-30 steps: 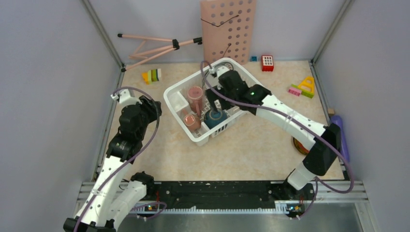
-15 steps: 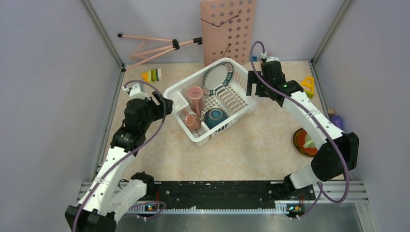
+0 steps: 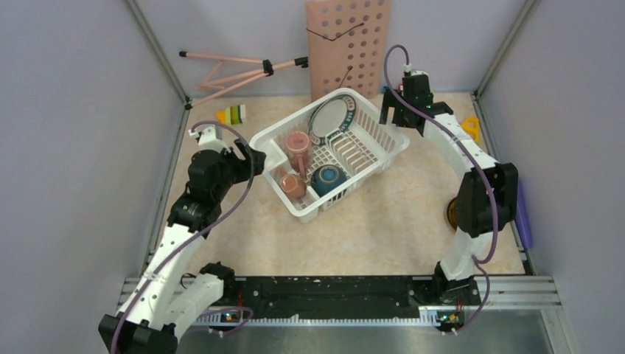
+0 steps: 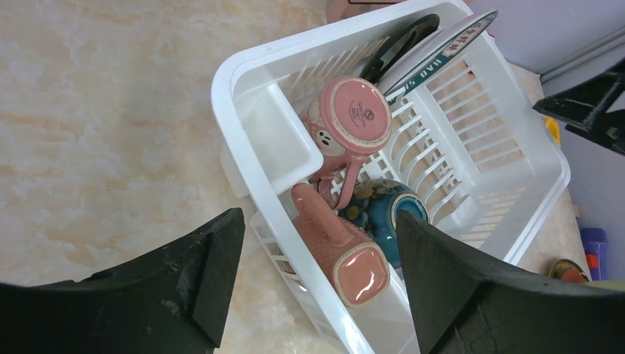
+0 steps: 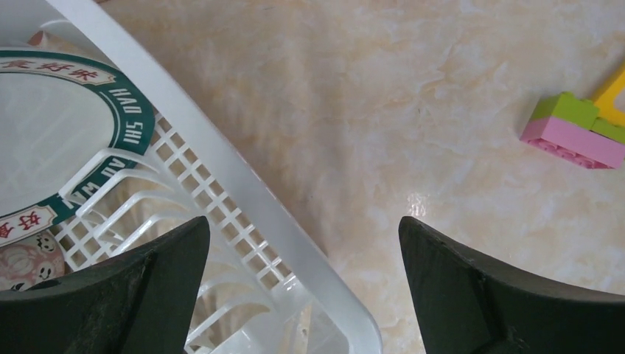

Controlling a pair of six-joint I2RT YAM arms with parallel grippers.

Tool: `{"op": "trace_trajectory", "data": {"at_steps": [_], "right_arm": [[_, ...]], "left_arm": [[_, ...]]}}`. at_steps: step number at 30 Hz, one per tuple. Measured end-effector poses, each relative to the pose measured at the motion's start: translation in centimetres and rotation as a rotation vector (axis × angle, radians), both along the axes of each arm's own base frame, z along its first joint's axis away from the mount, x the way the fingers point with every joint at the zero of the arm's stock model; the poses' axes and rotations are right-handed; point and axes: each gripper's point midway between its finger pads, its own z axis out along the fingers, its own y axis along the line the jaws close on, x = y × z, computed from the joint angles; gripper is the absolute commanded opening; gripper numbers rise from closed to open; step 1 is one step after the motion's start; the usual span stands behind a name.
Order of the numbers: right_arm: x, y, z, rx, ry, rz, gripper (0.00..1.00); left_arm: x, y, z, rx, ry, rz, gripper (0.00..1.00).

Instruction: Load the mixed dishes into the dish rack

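Observation:
The white dish rack (image 3: 383,151) stands slantwise mid-table. Inside it lie two pink cups (image 4: 359,112) (image 4: 346,254) and a blue bowl (image 4: 383,214), and a teal-rimmed plate (image 3: 329,118) stands on edge at the far end. My left gripper (image 3: 256,158) hovers open just outside the rack's left wall (image 4: 243,70), nothing held. My right gripper (image 3: 393,119) is open above the rack's far right corner (image 5: 221,147), also holding nothing. A dark-rimmed small dish (image 3: 450,214) peeks out behind the right arm's elbow.
A pink perforated board (image 3: 348,44) and a tripod (image 3: 236,70) lean on the back wall. Toy blocks lie at the back left (image 3: 234,114) and back right (image 5: 575,133). A purple cylinder (image 3: 522,214) lies along the right edge.
The right gripper left the plate standing in the rack and withdrew past its far right corner. The left gripper swung right to the rack's left wall and its jaws spread wider.

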Motion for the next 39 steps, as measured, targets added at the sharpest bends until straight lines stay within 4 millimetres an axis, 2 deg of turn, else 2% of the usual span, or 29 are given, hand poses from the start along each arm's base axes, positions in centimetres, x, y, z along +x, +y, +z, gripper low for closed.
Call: {"op": "trace_trajectory", "data": {"at_steps": [2, 6, 10, 12, 18, 26, 30, 34, 37, 39], "right_arm": [[0.9, 0.1, -1.1, -0.001, 0.022, 0.016, 0.96], [1.7, 0.7, -4.1, 0.013, 0.089, 0.046, 0.95], [0.2, 2.0, -7.2, 0.068, 0.170, 0.105, 0.94], [0.1, 2.9, -6.6, 0.115, 0.139, 0.132, 0.94], [-2.6, 4.4, -5.8, 0.216, 0.090, 0.195, 0.94], [-6.0, 6.4, -5.5, 0.281, 0.103, 0.236, 0.95], [-6.6, 6.0, -5.7, 0.266, 0.126, 0.207, 0.96], [-7.2, 4.0, -5.7, 0.220, 0.145, 0.108, 0.99], [-7.5, 2.3, -4.4, 0.185, 0.116, 0.026, 0.99], [-7.7, 0.9, -2.8, 0.168, 0.075, -0.038, 0.99]], "left_arm": [[-0.1, -0.2, 0.0, -0.002, -0.001, -0.012, 0.97], [-0.7, -1.1, -0.8, -0.018, 0.017, -0.068, 0.98], [-0.9, -1.8, -1.7, -0.032, 0.050, -0.101, 0.98], [-1.0, -1.6, -2.4, -0.031, 0.070, -0.089, 0.98], [-0.5, -0.7, -5.1, -0.027, 0.163, -0.010, 0.98], [-0.4, 0.8, -9.8, -0.025, 0.290, 0.080, 0.98], [0.0, 1.2, -9.6, -0.043, 0.282, 0.099, 0.98], [0.4, 1.1, -8.9, -0.055, 0.245, 0.092, 0.98], [0.3, 0.9, -7.8, -0.069, 0.202, 0.075, 0.97], [0.1, 0.4, -6.5, -0.093, 0.162, 0.048, 0.97]]}}
